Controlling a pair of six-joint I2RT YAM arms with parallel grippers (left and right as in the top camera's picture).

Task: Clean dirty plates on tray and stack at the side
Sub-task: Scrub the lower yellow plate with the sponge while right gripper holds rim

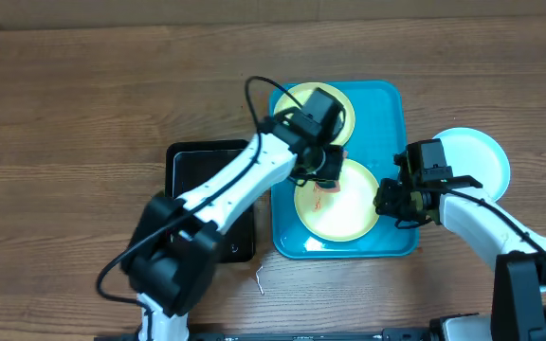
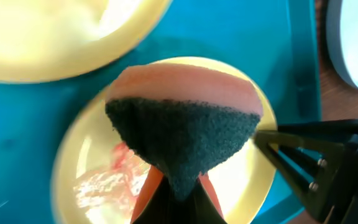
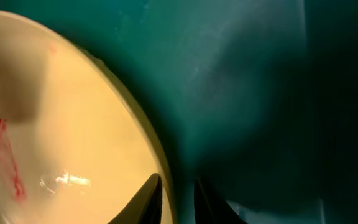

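**Sponge over near plate, right claw on its rim**

We see the tray (image 1: pixel 387 104) mid-table, closer to the near edge, with two of the plates on it. The far yellow plate (image 1: pixel 295 98) sits at the tray's far end, partly under the left arm. The near yellow plate (image 1: pixel 344 216) sits at the tray's near end; the two plates are just beside each other. The blue-mint plate (image 1: pixel 477 156) is off the tray, on the bare table (image 1: pixel 83 95) just past the tray's right side.

Left claw (image 1: pixel 322 170): pressed together on a sponge (image 2: pixel 185 137), dark green scrub face toward the wrist camera, pink-orange layer behind it. It is over the near yellow plate's far-left part. We can't tell whether the sponge touches the plate. Red smears (image 2: pixel 120 158) show on the plate next to the sponge.

Right claw (image 3: pixel 177 194): at the near yellow plate's right rim, one finger inside the rim, the other outside over the tray floor, narrowed to a slim gap. We read it as pinching the rim.

A black tray (image 1: pixel 192 166) sits just left of the turquoise one, partly under the left arm.
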